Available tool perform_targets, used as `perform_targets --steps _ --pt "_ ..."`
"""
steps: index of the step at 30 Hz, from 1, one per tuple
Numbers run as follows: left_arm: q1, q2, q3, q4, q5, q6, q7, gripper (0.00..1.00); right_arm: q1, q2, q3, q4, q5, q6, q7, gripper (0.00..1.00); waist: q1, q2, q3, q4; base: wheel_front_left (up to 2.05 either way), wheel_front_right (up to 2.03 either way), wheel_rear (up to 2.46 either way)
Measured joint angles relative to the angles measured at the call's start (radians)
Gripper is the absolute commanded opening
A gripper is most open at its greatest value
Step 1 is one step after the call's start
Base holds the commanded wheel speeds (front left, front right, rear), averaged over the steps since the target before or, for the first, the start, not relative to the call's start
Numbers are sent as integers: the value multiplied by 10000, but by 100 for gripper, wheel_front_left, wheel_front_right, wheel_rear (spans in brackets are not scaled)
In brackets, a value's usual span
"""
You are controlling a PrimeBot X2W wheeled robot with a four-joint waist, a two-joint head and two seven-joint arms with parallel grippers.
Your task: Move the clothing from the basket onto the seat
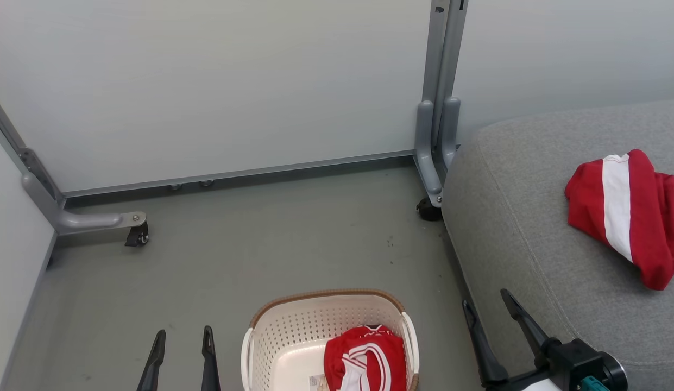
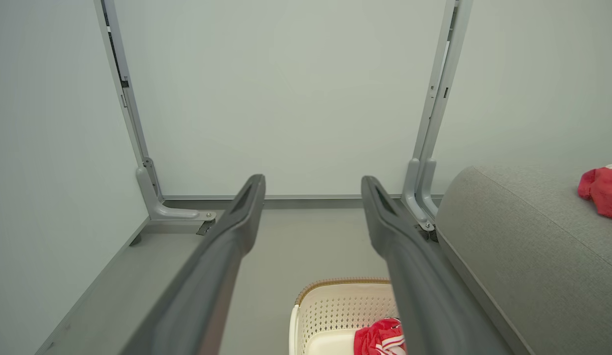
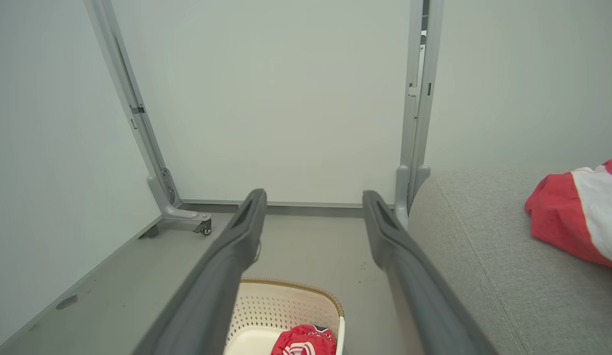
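Two dark fingers of the left gripper poke up at the bottom edge, spread wide and holding nothing, just left of the basket. Across the way the right gripper stands the same, its fingers wide apart and empty, between the basket and the front edge of the seat.

Now the score. One red garment lies crumpled on the grey cushion, out toward its right side, with a broad white stripe running down it. That one looks delivered. The second red garment sits bunched in the right half of the basket, white trim curling across its folds, and the basket stands on the floor just beside the seat. So I'd call it about halfway: one piece across, one to lift out, and neither gripper is touching cloth yet.

As for writing, there's little to report. A paper label peeks out on the basket's bottom just left of the garment, its print too small to read. There are marks near the top fold of the basketed garment, but I can't make out a word or a brand.
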Motion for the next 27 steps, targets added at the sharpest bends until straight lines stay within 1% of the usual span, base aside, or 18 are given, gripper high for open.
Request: perform_targets --steps 16,20,27 --pt "12 0 -111 96 73 56 0 100 21 -115 -27 48 -2 0 0 100 0 0 108 -75 0 0 0" --pt "-1 0 -224 389 19 77 0 100 17 -109 -119 82 -2 0 0 100 0 0 277 -78 0 0 0" --pt "-393 -2 -443 1108 58 -96 0 100 -196 -94 -464 44 -69 0 0 100 0 0 843 -154 0 0 0"
